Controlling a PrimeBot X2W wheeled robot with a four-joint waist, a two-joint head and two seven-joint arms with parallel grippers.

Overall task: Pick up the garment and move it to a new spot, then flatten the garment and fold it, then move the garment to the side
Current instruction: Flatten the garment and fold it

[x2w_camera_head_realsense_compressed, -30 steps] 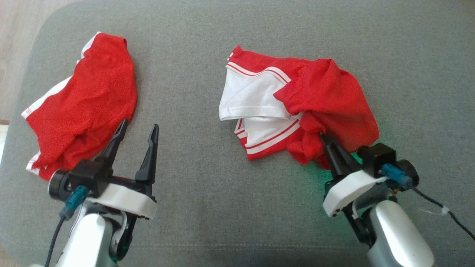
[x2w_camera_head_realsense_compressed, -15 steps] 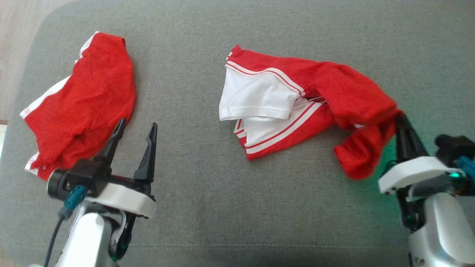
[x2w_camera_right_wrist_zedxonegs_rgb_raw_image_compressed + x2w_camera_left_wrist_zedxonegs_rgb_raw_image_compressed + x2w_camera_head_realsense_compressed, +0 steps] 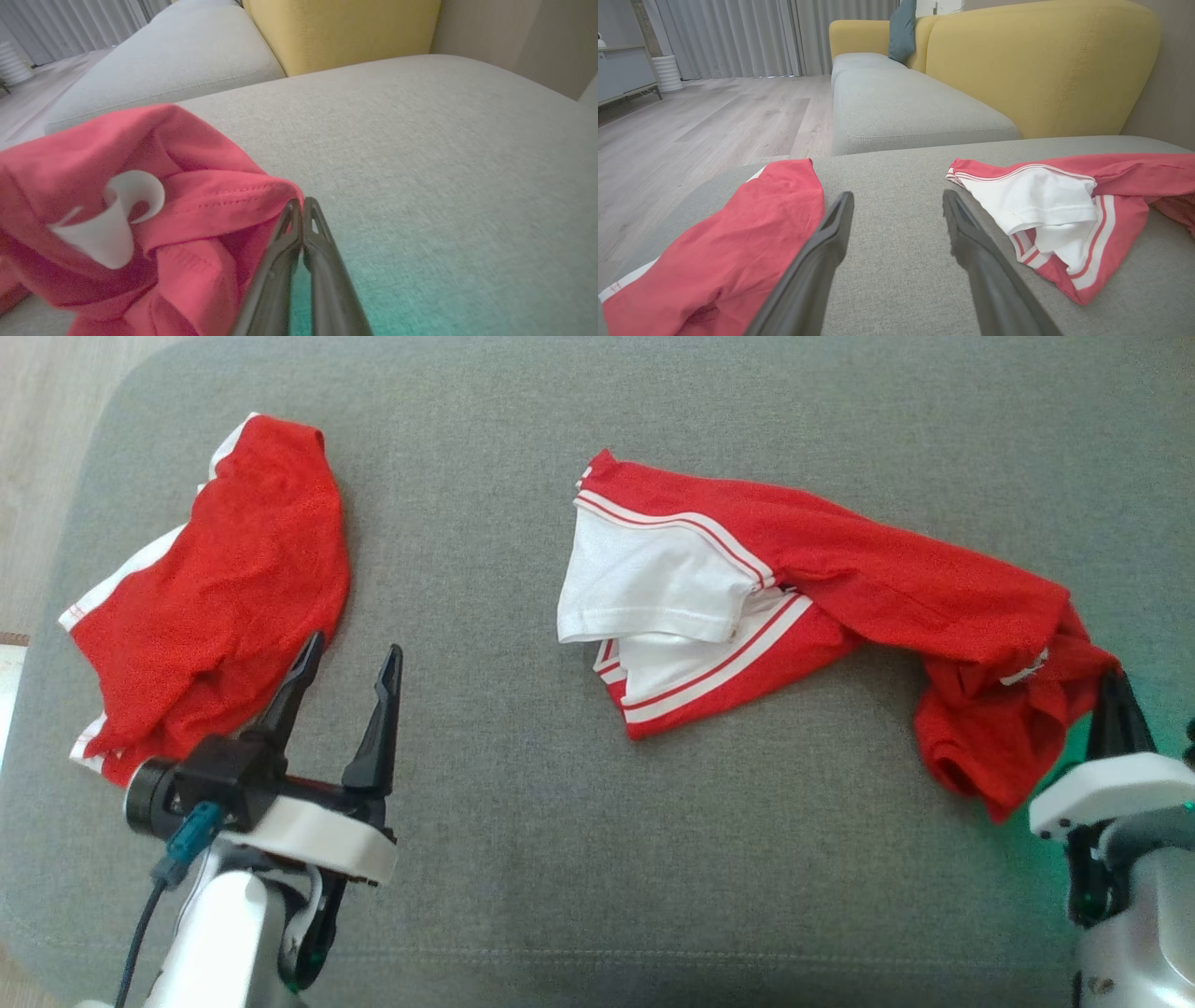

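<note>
Pinched shut, my right claw (image 3: 301, 205) holds a seam of the red-and-white jersey shirt (image 3: 822, 588), which lies strung out across the grey woven cushion (image 3: 560, 859). It looks light, limp and stretchy, likely to bunch; hems or shoulder seams seem the safest holds. My left claw (image 3: 353, 649) hangs open beside a second red cloth (image 3: 215, 579). Beyond stand a yellow sofa back (image 3: 1041, 60) and pale wooden floor (image 3: 714, 121).

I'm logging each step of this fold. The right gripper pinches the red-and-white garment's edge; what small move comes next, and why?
Probably open the right gripper to let go of the cloth: it is shut on the garment, already drawn out to the right, though its held end is bunched up.
</note>
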